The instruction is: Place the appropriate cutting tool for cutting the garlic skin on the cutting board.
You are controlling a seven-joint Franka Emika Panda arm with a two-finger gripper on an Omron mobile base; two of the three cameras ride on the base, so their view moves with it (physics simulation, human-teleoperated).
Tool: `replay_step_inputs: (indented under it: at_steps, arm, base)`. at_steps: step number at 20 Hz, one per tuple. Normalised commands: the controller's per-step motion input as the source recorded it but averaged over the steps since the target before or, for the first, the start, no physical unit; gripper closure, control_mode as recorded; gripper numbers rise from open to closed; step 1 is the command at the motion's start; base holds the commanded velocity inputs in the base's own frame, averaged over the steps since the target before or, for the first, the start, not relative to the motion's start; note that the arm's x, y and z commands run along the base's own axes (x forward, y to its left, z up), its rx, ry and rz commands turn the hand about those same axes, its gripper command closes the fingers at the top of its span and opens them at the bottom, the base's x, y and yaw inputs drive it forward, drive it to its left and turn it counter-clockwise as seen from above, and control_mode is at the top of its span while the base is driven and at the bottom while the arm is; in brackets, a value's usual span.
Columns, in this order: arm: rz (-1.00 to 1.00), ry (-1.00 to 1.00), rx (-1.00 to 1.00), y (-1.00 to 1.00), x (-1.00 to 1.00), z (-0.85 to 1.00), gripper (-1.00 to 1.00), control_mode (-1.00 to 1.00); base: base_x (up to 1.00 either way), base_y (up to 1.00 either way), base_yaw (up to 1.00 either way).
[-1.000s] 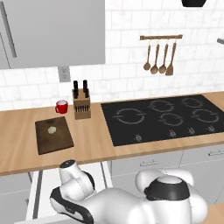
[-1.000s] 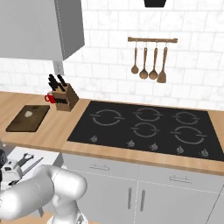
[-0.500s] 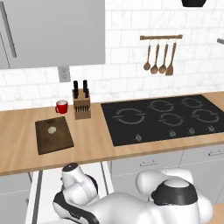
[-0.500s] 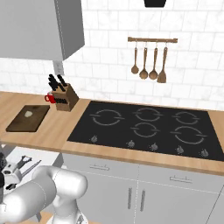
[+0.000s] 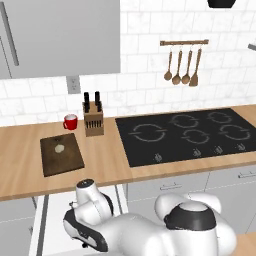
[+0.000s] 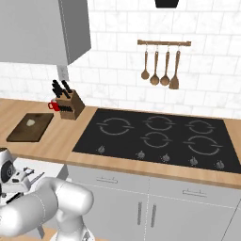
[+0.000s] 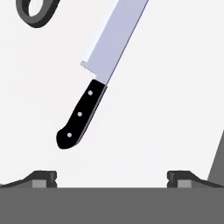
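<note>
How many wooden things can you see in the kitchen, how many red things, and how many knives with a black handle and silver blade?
Wooden: 3 (dark brown rectangular wooden cutting board, light wooden knife block, wooden rail of hanging utensils)
Red: 1 (small red mug)
Knife: 1 (silver-bladed knife with black handle)
Total: 5

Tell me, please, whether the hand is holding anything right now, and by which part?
Nothing is held. The hand is open, and the knife lies untouched ahead of its fingertips.
</note>
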Motion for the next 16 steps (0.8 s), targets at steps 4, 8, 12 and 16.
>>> replay_step_inputs:
  at_steps: [4,8,12,16]
  arm:
    - [-0.09,0.00,0.00,0.02,0.06,-0.05,-1.00,-1.00]
    - [-0.10,0.00,0.00,0.02,0.01,-0.09,-1.00,-1.00]
    - [-0.11,0.00,0.00,0.16,0.00,-0.27,-1.00,-1.00]
    - [-0.11,0.00,0.00,0.08,0.01,-0.18,-1.00,-1.00]
  base:
    - [0.00,0.00,0.00]
    - [0.00,0.00,0.00]
    - [0.00,0.00,0.00]
    - [0.00,0.00,0.00]
